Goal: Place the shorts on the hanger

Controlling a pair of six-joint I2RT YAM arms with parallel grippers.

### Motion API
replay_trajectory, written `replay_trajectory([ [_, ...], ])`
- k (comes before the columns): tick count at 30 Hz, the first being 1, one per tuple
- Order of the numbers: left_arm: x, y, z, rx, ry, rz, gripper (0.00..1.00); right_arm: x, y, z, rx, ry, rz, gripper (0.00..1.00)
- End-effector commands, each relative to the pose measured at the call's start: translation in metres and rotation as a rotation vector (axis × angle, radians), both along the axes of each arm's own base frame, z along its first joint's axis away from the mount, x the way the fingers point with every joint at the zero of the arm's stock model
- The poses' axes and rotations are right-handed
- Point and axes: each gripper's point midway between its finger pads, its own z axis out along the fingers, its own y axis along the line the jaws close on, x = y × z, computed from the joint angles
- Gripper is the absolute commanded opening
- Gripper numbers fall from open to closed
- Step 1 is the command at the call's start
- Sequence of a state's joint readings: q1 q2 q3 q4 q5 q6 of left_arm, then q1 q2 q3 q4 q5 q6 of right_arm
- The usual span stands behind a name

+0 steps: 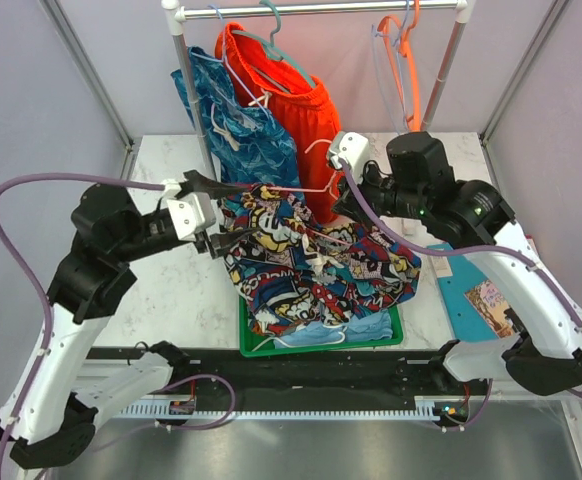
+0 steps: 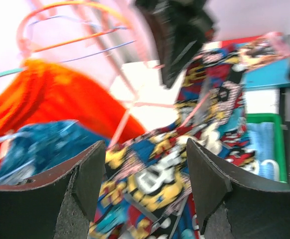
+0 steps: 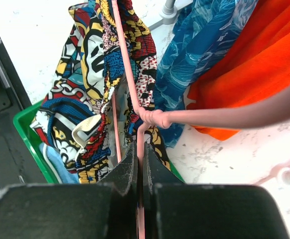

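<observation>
- Left gripper (image 1: 216,215) hangs at the left edge of the shorts (image 1: 311,265), jaws spread wide. The wrist view shows comic print through the gap and nothing pinched between the pads.
- The shorts lie just right of those open jaws. They are bunched and draped partly over the green bin (image 1: 243,325), spreading rightward toward the other arm.
- The pale pink hanger (image 3: 127,64) has its long axis running roughly left to right across the shorts. One arm points from the right jaws toward the left gripper, with fabric gathered along it.
- So the free left side of the cloth belongs to the left arm, which is the nearer one. I judge any tug or re-grip would run along that hanger arm.
- Right gripper (image 3: 139,149) is clamped tight on the hanger just below its twisted neck, with the hook reaching off to the side.
- Behind hang blue patterned shorts (image 1: 236,125) and orange shorts (image 1: 291,100).
- The left wrist view is badly blurred and the hanger's far tip is buried in print. I can't tell whether the waistband sits over both hanger arms, and from above the thin wire is hard to trace.
</observation>
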State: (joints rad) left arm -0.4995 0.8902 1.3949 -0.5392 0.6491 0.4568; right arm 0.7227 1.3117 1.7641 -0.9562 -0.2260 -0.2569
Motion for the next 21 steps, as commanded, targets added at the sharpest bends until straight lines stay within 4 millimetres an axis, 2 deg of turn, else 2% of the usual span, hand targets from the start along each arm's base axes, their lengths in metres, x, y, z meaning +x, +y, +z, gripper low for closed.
replay_trajectory([
  [1,-0.016,-0.039,-0.022,0.025,0.102,-0.138,0.71,0.013,0.014,0.022,0.137,0.008,-0.066,0.0],
  [3,-0.02,-0.053,-0.036,0.059,0.117,-0.144,0.7,0.016,0.019,0.024,0.168,0.019,-0.081,0.0],
  [4,-0.037,-0.074,-0.043,0.08,0.11,-0.209,0.69,0.017,0.022,0.026,0.179,0.022,-0.08,0.0],
  [6,-0.036,-0.09,-0.049,0.091,0.085,-0.172,0.69,0.018,0.028,0.028,0.206,0.035,-0.077,0.0],
  [7,-0.046,-0.106,-0.062,0.113,0.094,-0.207,0.69,0.018,0.029,0.028,0.211,0.036,-0.071,0.0],
  [8,-0.047,-0.115,-0.061,0.1,0.083,-0.203,0.69,0.02,0.031,0.029,0.219,0.038,-0.072,0.0],
  [10,-0.046,-0.13,-0.076,0.126,0.092,-0.186,0.69,0.018,0.035,0.028,0.226,0.055,-0.06,0.0],
  [13,-0.035,-0.14,-0.077,0.098,0.071,-0.132,0.7,0.017,0.035,0.024,0.223,0.063,-0.054,0.0],
  [15,-0.026,-0.142,-0.069,0.054,0.033,-0.091,0.7,0.015,0.032,0.025,0.227,0.053,-0.058,0.0],
  [21,-0.02,-0.146,-0.08,0.06,-0.011,-0.048,0.71,0.016,0.03,0.029,0.24,0.035,-0.066,0.0],
])
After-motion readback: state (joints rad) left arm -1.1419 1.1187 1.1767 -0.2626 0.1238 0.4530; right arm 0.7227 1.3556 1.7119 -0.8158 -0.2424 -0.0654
